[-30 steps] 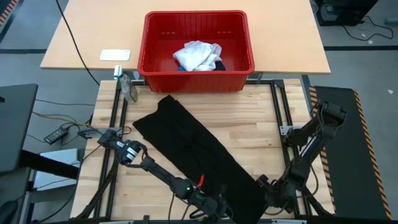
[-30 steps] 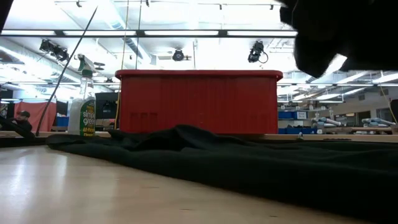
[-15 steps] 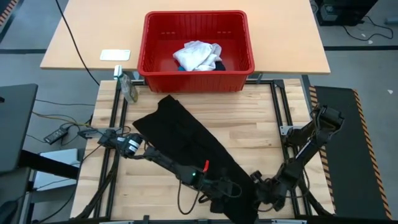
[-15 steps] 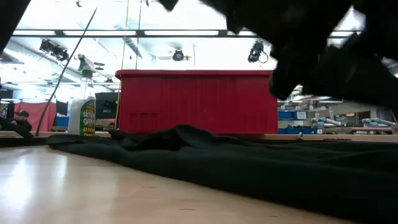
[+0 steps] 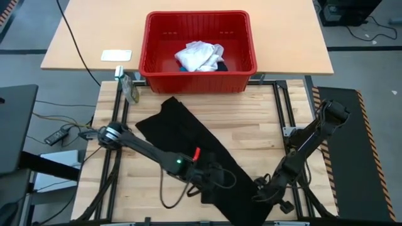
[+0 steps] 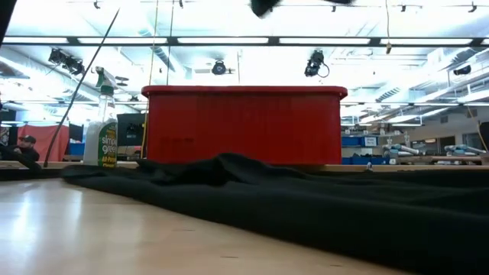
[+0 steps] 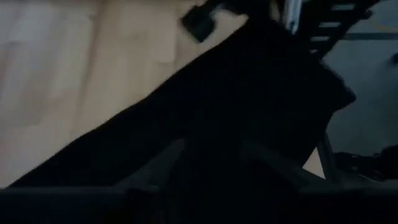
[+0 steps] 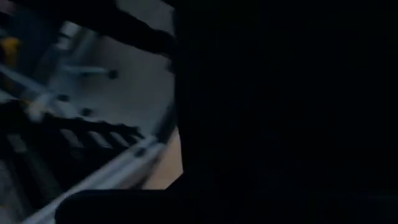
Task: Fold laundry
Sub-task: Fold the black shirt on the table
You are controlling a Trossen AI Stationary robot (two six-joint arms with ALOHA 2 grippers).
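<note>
Lying diagonally: black shirt (image 5: 188, 147); both tools (image 5: 217, 182) (image 5: 264, 194) at near end (grip unclear).

i see a plain black shirt (image 5: 188, 147) on pale wood table (image 5: 264, 125), beside a red basket (image 5: 154, 69) holding a white garment (image 5: 198, 55).

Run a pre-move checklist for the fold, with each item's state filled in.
1. Black shirt lies on the table, running diagonally: ok.
2. Left tool is over the shirt's near end: ok.
3. Right tool is at the shirt's near corner: ok.
4. Either tool has cloth in its grip: cannot tell.
5. White garment is in the red basket, out of the fold's way: ok.
6. Spray bottle stands off the shirt: ok.
</note>
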